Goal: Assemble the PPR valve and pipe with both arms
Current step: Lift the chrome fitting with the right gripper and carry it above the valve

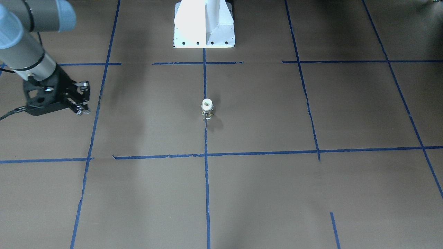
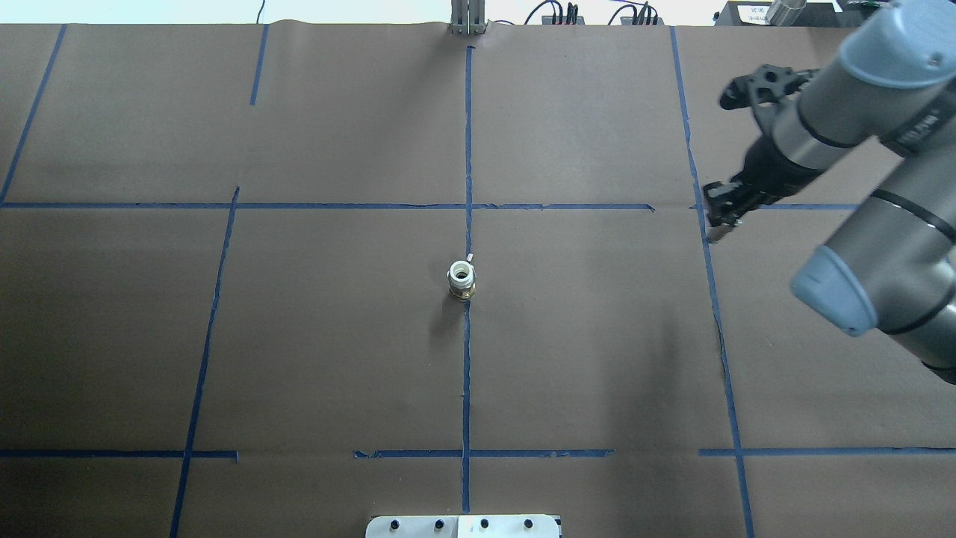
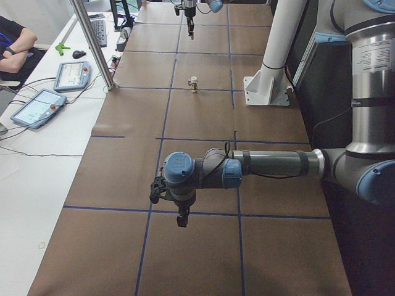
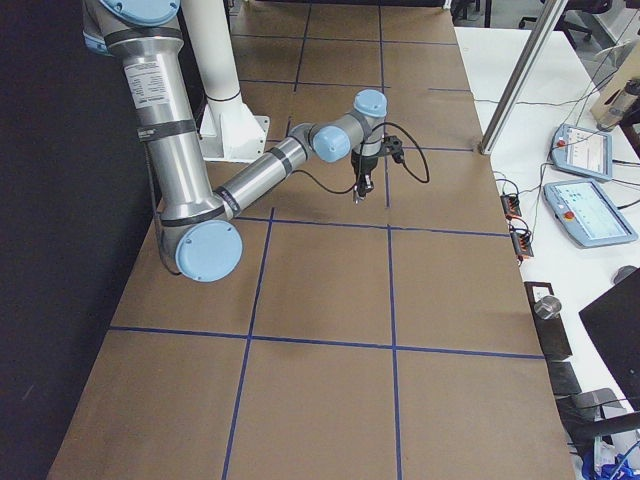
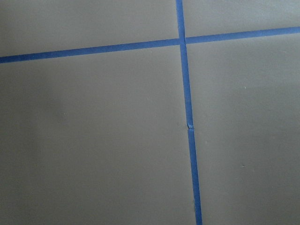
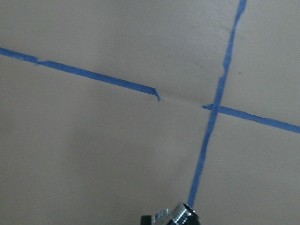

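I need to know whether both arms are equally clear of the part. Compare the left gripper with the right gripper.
The right gripper lies inside the overhead and front views. The left gripper lies outside both, so it sits farther from the pipe. The right gripper's jaws hold the pipe, while the left gripper shows only in a side view, so its state cannot be told. Both hang over the table, and only the right one touches the pipe.
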Robot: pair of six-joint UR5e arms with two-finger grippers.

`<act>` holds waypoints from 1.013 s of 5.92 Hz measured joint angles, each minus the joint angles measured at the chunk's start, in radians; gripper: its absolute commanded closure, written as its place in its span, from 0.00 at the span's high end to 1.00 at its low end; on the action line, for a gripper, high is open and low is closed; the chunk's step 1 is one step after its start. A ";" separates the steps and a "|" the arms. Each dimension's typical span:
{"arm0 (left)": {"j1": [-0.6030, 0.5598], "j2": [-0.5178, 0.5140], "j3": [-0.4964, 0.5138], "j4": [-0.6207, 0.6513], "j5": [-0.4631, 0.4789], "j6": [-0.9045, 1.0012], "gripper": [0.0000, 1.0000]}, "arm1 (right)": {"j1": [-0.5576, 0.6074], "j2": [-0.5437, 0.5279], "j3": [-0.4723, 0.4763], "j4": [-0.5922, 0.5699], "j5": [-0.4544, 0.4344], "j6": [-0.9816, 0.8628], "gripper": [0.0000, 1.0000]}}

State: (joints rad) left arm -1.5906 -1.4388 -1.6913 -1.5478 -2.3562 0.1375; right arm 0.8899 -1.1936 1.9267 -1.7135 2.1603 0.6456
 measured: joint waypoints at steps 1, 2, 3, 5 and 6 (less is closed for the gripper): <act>0.000 0.000 0.000 0.000 0.000 0.000 1.00 | -0.047 0.093 -0.014 -0.044 -0.007 0.133 0.00; 0.000 0.000 0.000 0.000 0.000 0.000 1.00 | -0.100 0.186 -0.046 -0.059 -0.030 0.296 0.00; 0.001 0.000 0.001 0.000 0.000 0.000 1.00 | -0.152 0.284 -0.098 -0.063 -0.063 0.438 0.00; 0.000 0.001 0.001 0.000 0.000 0.000 1.00 | -0.244 0.443 -0.212 -0.064 -0.136 0.604 0.00; 0.000 0.001 0.002 0.000 -0.001 0.001 1.00 | -0.279 0.498 -0.258 -0.065 -0.167 0.646 0.00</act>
State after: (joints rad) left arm -1.5906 -1.4374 -1.6888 -1.5478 -2.3569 0.1381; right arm 0.6108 -0.6959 1.6683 -1.7783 1.9929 1.2918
